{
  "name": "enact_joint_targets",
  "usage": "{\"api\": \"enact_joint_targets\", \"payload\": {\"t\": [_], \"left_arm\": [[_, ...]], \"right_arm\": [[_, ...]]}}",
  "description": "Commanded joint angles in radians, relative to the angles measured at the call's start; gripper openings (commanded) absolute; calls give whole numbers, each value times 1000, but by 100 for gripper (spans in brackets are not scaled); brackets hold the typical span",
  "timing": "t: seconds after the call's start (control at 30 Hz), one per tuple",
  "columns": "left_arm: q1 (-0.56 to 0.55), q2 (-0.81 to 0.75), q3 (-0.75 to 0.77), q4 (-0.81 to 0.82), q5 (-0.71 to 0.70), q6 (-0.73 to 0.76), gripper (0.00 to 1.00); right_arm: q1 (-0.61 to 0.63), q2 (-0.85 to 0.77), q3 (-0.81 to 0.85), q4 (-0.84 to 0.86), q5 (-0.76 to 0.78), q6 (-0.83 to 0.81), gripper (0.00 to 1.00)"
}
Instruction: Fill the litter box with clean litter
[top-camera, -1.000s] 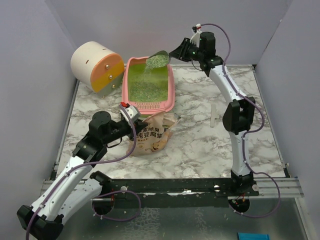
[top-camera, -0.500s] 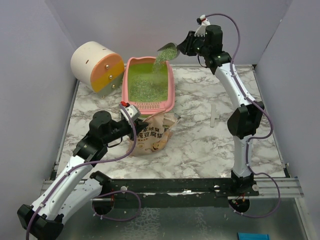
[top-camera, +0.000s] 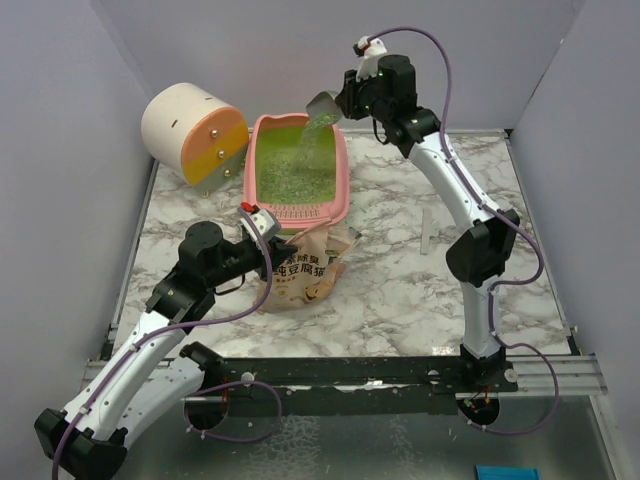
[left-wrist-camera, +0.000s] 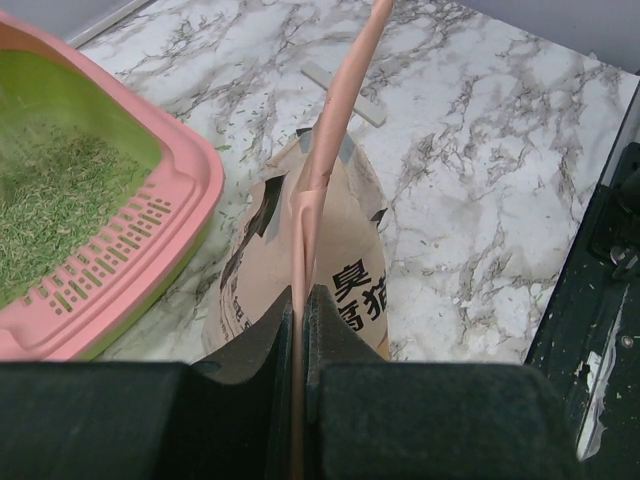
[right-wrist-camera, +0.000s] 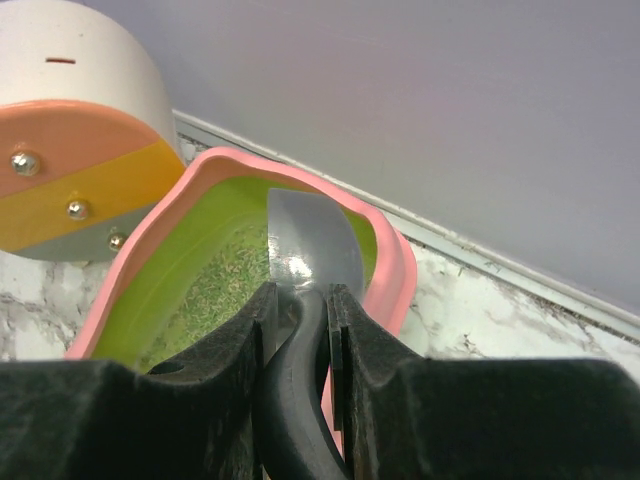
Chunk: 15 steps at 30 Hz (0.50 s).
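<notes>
Your right gripper (right-wrist-camera: 300, 302) clamps the handle of the grey scoop (right-wrist-camera: 312, 238), which is tipped above the far end of the litter box (top-camera: 344, 185). Clean litter (top-camera: 295, 172) covers the box's green floor. Your left gripper (left-wrist-camera: 298, 312) pinches shut on the top edge of the tan pouch (left-wrist-camera: 345, 255), which stands on the desk (top-camera: 400, 290) just beside the box's slotted end.

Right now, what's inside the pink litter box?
Greenish-grey litter lies spread over the lime-green inside of the litter box, with more falling from the scoop in the right pincer. The floor beneath the granules is hidden.
</notes>
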Motion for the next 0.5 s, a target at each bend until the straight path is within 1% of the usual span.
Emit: {"api": "enact_joint_targets", "payload": {"t": [0.0, 0.1, 0.2, 0.37, 0.47], "left_arm": [[2, -18, 7, 138, 38, -12, 5], [1, -22, 3, 138, 37, -13, 5], [2, -26, 0, 138, 38, -14, 6], [2, -32, -1, 138, 37, -15, 5], [2, -30, 1, 138, 38, -16, 5]], "right_arm": [[102, -83, 27, 7, 163, -179, 1], [167, -87, 10, 1, 254, -272, 1], [217, -104, -40, 35, 347, -342, 1], [223, -171, -114, 55, 417, -315, 1], [223, -225, -130, -7, 468, -293, 1]]}}
